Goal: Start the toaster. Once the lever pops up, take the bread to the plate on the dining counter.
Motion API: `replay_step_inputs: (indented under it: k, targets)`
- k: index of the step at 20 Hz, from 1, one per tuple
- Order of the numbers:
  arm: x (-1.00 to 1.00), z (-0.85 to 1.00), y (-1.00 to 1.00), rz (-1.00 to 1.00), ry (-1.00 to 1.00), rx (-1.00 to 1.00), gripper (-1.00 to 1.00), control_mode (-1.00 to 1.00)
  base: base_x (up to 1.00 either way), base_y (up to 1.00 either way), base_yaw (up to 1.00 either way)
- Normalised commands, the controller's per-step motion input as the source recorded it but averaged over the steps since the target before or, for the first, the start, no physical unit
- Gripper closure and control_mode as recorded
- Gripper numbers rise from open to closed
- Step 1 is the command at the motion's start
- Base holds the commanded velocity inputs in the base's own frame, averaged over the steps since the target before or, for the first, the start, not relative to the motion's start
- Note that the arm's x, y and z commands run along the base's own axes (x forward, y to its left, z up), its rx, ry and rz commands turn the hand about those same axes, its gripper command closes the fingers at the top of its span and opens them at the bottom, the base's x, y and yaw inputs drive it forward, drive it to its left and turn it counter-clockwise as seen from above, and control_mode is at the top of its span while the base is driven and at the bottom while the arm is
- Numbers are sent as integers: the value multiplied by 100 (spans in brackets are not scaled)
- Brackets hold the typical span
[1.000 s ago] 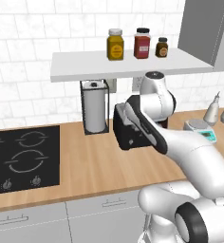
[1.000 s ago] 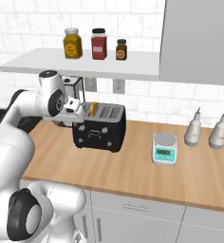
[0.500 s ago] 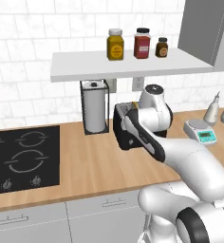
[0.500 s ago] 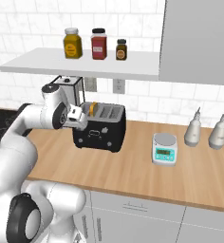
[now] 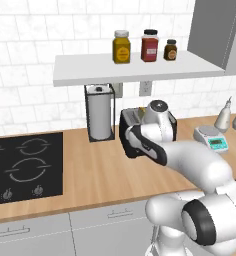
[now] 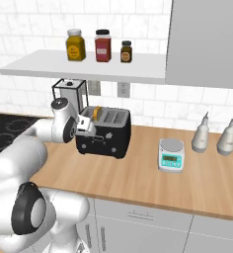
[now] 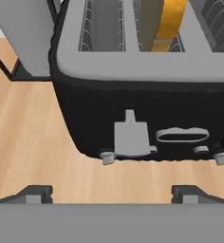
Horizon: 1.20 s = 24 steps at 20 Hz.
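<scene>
The wooden counter (image 6: 138, 173) carries a black hob (image 5: 20, 165), a paper towel stand (image 5: 100, 114) just beside the toaster (image 6: 106, 133), a small scale (image 6: 171, 155) and two grey bottles (image 6: 201, 137). Three jars (image 6: 102, 46) stand on the white shelf (image 6: 84, 66) above. The toaster is black with several slots; one slice of bread (image 7: 167, 21) stands in a slot. Its grey lever (image 7: 131, 135) sits high on the front. The gripper (image 7: 111, 194) hovers before it, fingers apart, holding nothing.
</scene>
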Motion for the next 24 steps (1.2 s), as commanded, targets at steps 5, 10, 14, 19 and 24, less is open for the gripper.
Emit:
replay_step_inputs:
  k: [5, 10, 14, 19, 24]
  targets:
    - [32, -5, 0, 0, 0, 0, -100, -100, 0, 0, 0]
    - [28, -5, -1, 0, 0, 0, -100, -100, 0, 0, 0]
    - [24, -20, -16, 0, 0, 0, -100, -100, 0, 0, 0]
    - [23, -13, -13, 0, 0, 0, -100, -100, 0, 0, 0]
    - [11, -15, 0, 0, 0, 0, -100, -100, 0, 0, 0]
